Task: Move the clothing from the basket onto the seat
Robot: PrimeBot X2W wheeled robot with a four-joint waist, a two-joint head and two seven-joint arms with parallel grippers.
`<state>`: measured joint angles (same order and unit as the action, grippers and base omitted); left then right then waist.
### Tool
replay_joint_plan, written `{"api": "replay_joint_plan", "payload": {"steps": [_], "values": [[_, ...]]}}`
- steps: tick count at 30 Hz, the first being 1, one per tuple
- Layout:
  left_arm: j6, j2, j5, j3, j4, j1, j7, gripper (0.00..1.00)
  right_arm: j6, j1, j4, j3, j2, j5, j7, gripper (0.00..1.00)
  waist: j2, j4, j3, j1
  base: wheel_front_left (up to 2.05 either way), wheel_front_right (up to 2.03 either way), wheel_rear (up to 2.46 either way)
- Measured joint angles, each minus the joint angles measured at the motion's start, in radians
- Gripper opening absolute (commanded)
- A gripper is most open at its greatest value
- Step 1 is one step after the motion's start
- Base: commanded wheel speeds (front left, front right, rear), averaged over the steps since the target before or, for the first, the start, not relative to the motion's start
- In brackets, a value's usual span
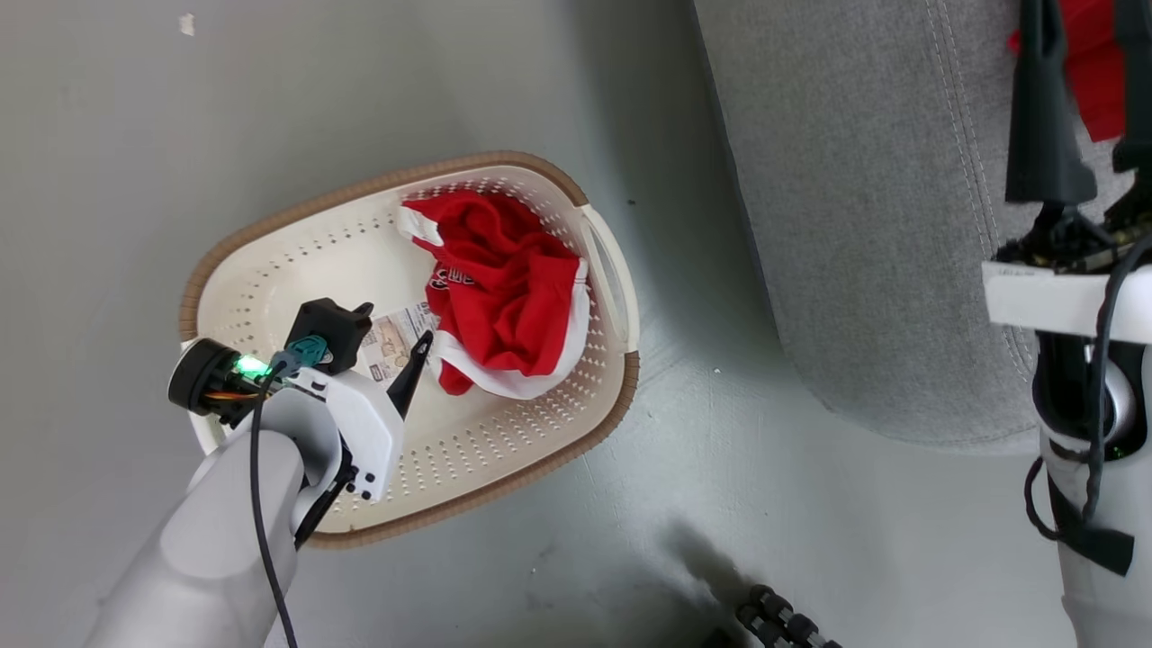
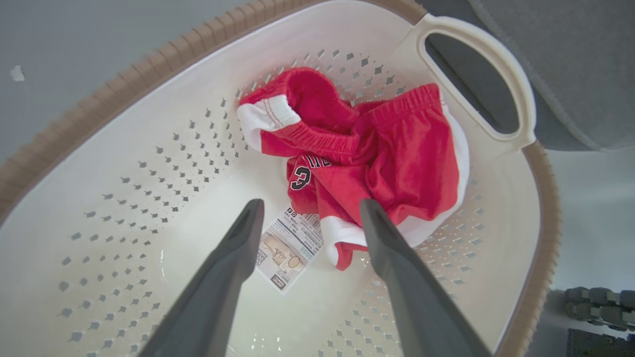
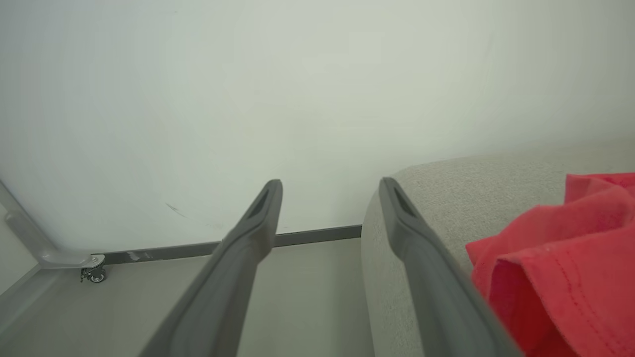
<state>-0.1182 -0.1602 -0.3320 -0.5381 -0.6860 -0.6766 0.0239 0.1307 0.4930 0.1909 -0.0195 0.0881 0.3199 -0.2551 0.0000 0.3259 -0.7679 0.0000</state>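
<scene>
The cream perforated basket (image 1: 297, 270) with its brown rim (image 2: 99, 104) stands on the floor, left of the grey seat (image 1: 855, 225). One red piece of clothing (image 1: 504, 297) with white trim lies crumpled at the basket's right end, near the handle. My left gripper (image 1: 396, 328) hangs open inside the basket, its fingers (image 2: 238, 258) straddling the paper label and the garment's near edge (image 2: 387, 148) without touching it. A second red piece (image 1: 1093, 72) lies on the seat (image 3: 496, 188). My right gripper (image 3: 332, 182) stands open and empty just left of that piece (image 3: 570, 258).
Pale grey floor surrounds the basket. A dark ribbed object (image 1: 783, 621) lies on the floor at the near edge of the head view. In the right wrist view a pale wall with a dark baseboard (image 3: 317, 234) and a castor wheel (image 3: 94, 274) lie beyond the seat.
</scene>
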Motion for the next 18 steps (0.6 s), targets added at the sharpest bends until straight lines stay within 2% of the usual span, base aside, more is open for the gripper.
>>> {"api": "replay_joint_plan", "payload": {"steps": [5,11,18], "values": [[0.0,-0.001,0.002,-0.021,-0.044,-0.04,-0.007,1.0,0.0,0.026,0.003,0.008,-0.017,0.006,0.0,1.0,0.0,0.022,-0.028,0.0,0.0,0.0,0.0],[-0.004,0.026,0.008,-0.046,-0.079,-0.054,-0.035,1.0,0.0,0.029,0.003,0.017,-0.025,0.013,0.0,1.0,0.0,0.05,-0.056,0.0,0.0,0.0,0.0],[-0.005,0.006,0.007,-0.051,-0.134,-0.078,-0.059,1.0,0.0,0.06,0.001,0.032,-0.032,0.025,0.0,1.0,0.0,0.082,-0.083,0.0,0.0,0.0,0.0]]}}
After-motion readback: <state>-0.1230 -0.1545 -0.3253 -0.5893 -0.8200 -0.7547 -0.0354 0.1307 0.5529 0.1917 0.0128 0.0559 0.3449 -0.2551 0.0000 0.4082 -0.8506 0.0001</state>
